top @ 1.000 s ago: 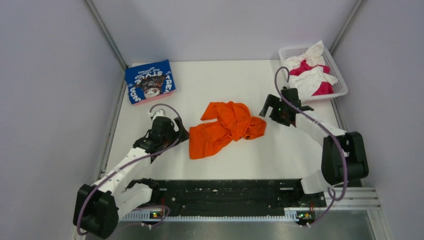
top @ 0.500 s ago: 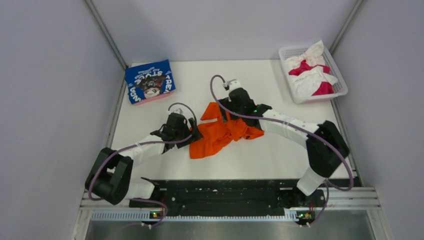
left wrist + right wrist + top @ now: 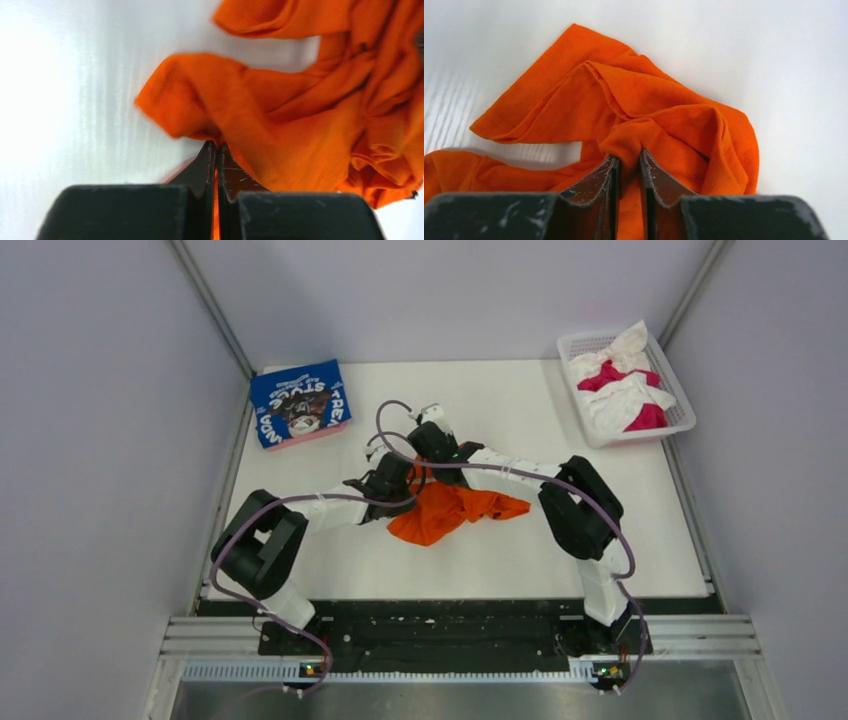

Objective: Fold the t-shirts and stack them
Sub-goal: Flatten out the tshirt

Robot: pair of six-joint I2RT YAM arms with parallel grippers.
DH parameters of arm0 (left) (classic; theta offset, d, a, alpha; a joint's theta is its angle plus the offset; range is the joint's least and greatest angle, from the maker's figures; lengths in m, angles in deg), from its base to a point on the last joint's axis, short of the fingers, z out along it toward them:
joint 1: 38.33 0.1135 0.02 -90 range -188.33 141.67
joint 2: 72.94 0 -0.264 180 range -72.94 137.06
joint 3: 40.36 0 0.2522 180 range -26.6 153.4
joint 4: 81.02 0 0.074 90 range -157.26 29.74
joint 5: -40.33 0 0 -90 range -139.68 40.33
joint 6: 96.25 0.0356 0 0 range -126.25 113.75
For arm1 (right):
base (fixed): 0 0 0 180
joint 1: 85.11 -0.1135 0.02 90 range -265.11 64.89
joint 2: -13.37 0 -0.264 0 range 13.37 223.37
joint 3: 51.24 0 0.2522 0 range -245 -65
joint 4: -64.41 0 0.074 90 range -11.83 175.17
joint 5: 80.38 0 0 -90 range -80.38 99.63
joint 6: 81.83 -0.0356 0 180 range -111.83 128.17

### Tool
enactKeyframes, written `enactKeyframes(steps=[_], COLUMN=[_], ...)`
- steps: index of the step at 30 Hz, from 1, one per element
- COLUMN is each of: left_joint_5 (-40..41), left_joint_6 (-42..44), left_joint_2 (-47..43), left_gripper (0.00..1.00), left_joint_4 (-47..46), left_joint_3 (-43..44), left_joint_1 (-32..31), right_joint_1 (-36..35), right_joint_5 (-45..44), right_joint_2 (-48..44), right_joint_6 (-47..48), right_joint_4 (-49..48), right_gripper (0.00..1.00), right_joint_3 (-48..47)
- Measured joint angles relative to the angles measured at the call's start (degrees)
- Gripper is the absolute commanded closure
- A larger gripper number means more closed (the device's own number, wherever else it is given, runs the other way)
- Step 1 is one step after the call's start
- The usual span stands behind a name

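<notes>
A crumpled orange t-shirt (image 3: 450, 510) lies mid-table. My left gripper (image 3: 400, 483) sits at its left edge, shut on a thin fold of the orange t-shirt (image 3: 280, 130), with cloth showing between the jaws. At the shirt's back edge, my right gripper (image 3: 432, 452) is shut on a thicker bunch of the orange t-shirt (image 3: 624, 100). The left gripper (image 3: 216, 146) and right gripper (image 3: 629, 154) each pinch cloth at the fingertips. A folded blue t-shirt (image 3: 299, 402) with white lettering lies at the back left. White and magenta t-shirts (image 3: 622, 390) fill the basket.
The white lattice basket (image 3: 684, 412) stands at the back right corner. Grey walls close in the table on the left, back and right. The two arms cross close together over the table's middle.
Both arms swung inward onto the orange t-shirt and their jaws went from open to shut on its cloth. The shirt's left part has bunched toward the middle.
</notes>
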Motion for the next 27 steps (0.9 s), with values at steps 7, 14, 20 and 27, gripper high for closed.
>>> enactKeyframes(steps=[7, 14, 20, 27], left_joint_5=[9.22, 20.09, 28.33, 31.43], left_joint_6=[-1.16, -1.44, 1.77, 11.28], left_joint_2=[-7.72, -30.71, -46.86, -57.09], left_gripper=[1.00, 1.00, 1.00, 1.00], left_joint_4=[5.90, 11.56, 14.29, 13.73], left_joint_3=[-4.74, -9.31, -8.55, 2.14], left_joint_1=[-0.20, -0.22, -0.22, -0.22], right_joint_1=[0.46, 2.60, 6.56, 7.17], right_joint_5=[-8.24, -7.78, -6.43, -0.98], right_joint_2=[-3.78, -28.89, -51.54, -63.17], right_joint_6=[-1.44, -1.38, -0.42, 4.39], right_joint_4=[-0.74, -5.09, -8.72, -9.60], right_gripper=[1.00, 1.00, 1.00, 1.00], right_joint_3=[3.82, 18.51, 24.15, 19.96])
